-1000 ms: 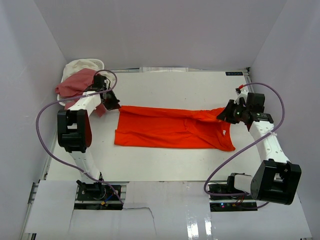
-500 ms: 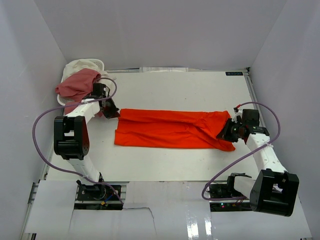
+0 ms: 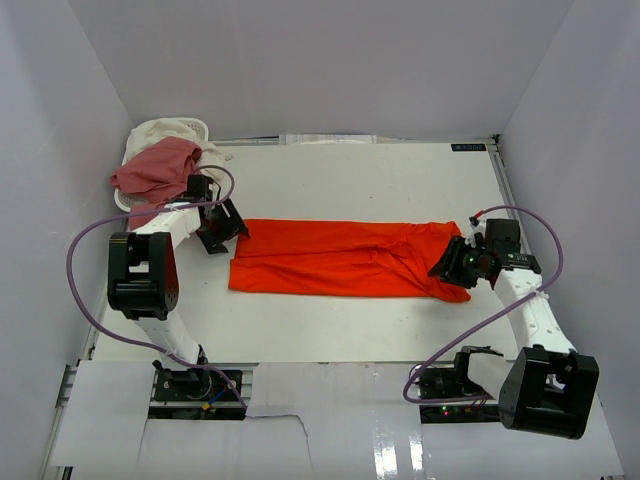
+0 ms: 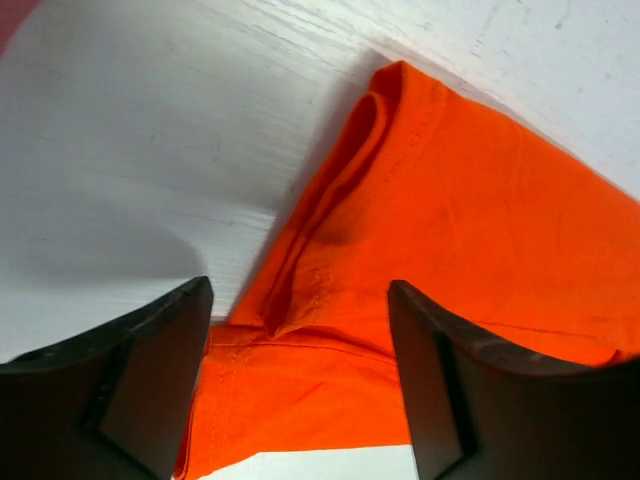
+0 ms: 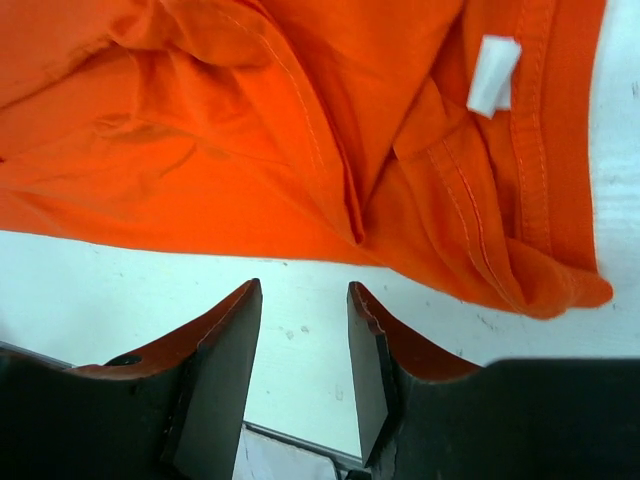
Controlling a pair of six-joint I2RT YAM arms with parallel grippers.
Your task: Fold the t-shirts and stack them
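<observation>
An orange-red t-shirt (image 3: 345, 258) lies flat across the middle of the table as a long, narrow band. My left gripper (image 3: 222, 235) stands open at its left end. In the left wrist view the gripper (image 4: 300, 385) hangs over the shirt's folded corner (image 4: 440, 230) with nothing pinched. My right gripper (image 3: 455, 268) is open at the right end. The right wrist view shows this gripper (image 5: 300, 340) over bare table just off the shirt's hem (image 5: 300, 130), near its white label (image 5: 493, 75). A dusty pink t-shirt (image 3: 155, 168) and a cream-white one (image 3: 160, 132) are heaped at the back left.
The heap sits on a small white basket (image 3: 197, 125) in the back left corner, close behind my left arm. Pale walls close in the table on the left, back and right. The arm bases and purple cables (image 3: 90, 290) are along the near edge.
Both grippers have opened and let go of the orange-red shirt's ends. The right gripper first brought its end down and nearer, and the shirt now lies flat.
</observation>
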